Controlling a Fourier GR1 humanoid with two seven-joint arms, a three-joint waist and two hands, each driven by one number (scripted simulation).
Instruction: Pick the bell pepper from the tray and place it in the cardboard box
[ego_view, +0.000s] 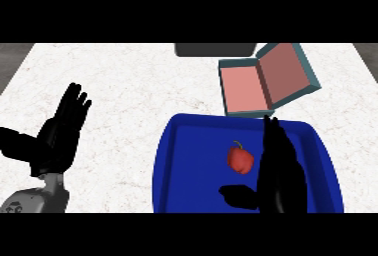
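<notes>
The counter (133, 90) is carrying a blue tray (184, 170) with the cardboard box (247, 90) lying open just beyond its far edge. Nothing is sitting in the box, so placing is judged outstanding, and so is the pick. The right hand (279, 170) is hovering over the tray with fingers straight, thumb spread, gripping nothing, just beside the pepper. The left hand (59, 132) is resting open, fingers up, at the view's left. The bell pepper (240, 159) is lying on the tray floor: small, red, glossy, with a short stem pointing away.
</notes>
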